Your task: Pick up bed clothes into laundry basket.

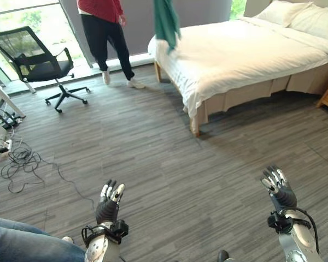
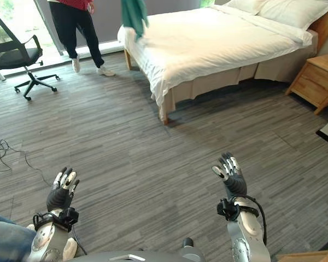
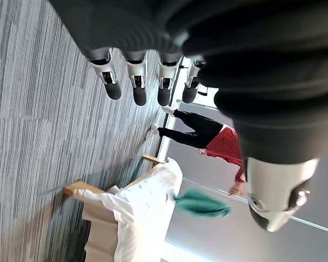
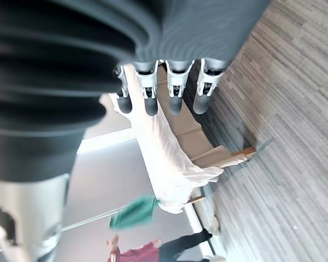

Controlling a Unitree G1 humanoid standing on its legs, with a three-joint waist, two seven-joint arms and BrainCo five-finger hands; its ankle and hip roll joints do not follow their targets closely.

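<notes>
The bed [image 1: 246, 54] stood at the far side of the wood-look floor [image 1: 169, 164], its white sheet hanging over the near edge. A person [image 1: 106, 33] in a red top and dark trousers stood just beyond the bed's foot corner, near the window. A green garment [image 1: 167, 22] hung in the air above that foot corner, not yet lying on the sheet; it was probably being tossed there as the item to collect. A black office chair [image 1: 41, 60] stood by the window, well apart from the bed. No laundry basket could be made out. The left hand [image 1: 110, 201] and right hand [image 1: 277, 184] hovered well above the near floor, fingers straight and empty, likely because the bed was well out of reach.
</notes>
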